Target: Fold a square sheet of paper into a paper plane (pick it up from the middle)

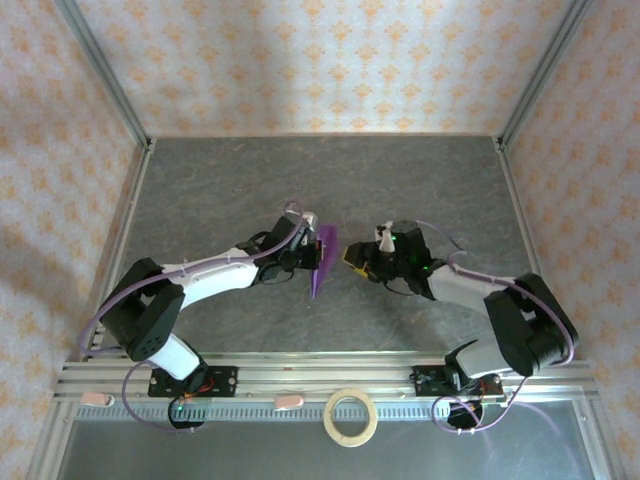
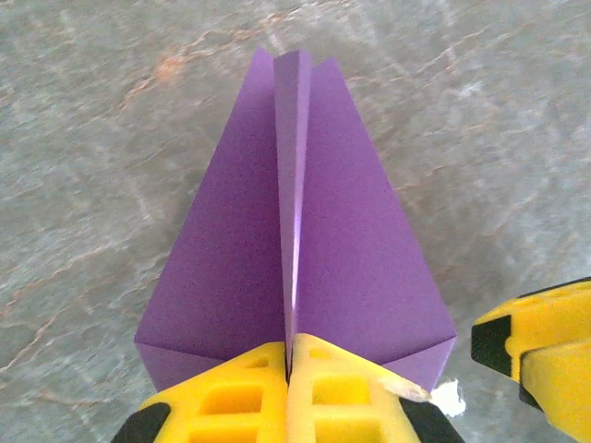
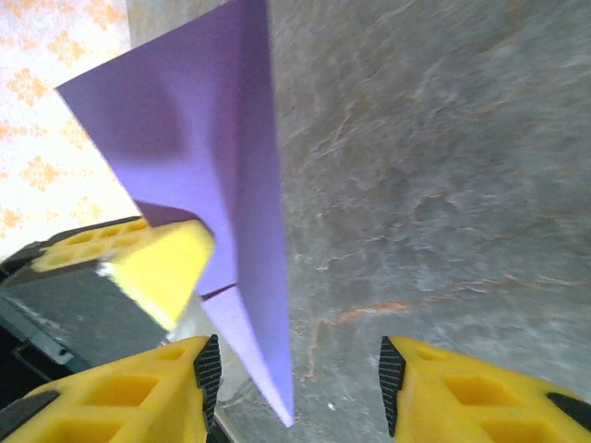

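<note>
At mid-table, left gripper point(image 2: 288, 369): pressed together on the paper plane point(image 2: 295, 231) at its centre fold.
right gripper point(image 3: 295, 383): arm extended inward, fingers spread, beside the plane.

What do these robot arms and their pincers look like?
Both the left arm and right arm have white links and bulky black joints, with lilac cables looping alongside. The left gripper and right gripper each carry two yellow fingers with square cut-outs and black pads.
</note>
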